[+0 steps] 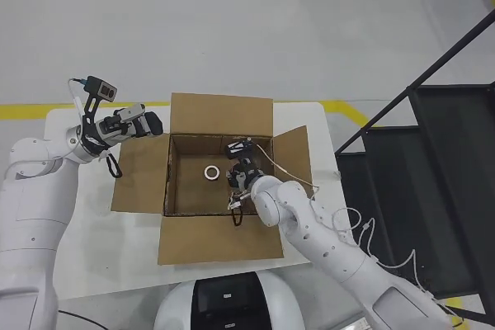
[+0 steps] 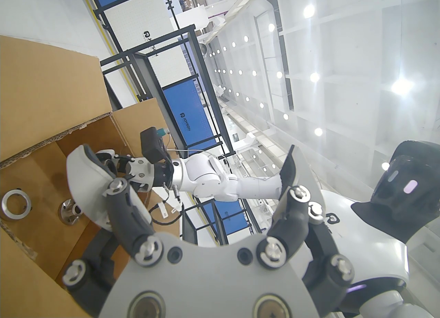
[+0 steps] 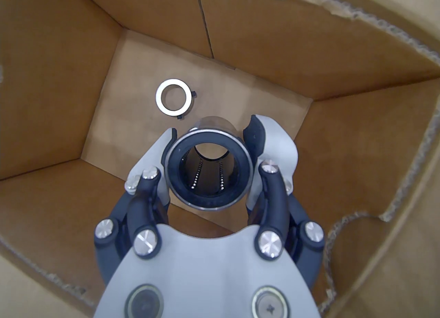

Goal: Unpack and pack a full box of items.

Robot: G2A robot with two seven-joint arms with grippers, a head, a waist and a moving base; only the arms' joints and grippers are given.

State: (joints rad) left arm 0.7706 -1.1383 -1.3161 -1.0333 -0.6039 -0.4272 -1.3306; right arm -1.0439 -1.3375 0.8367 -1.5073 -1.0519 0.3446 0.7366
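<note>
The metal tube with tiny balls inside is down in the cardboard box. It is pinched between the two fingers of the right gripper, and the right wrist view looks straight through its hole. A flat metal ring lies on the box floor near it. The top view also shows the left gripper outside the box by the left flap, and the left wrist view shows its fingers spread wide apart.
</note>
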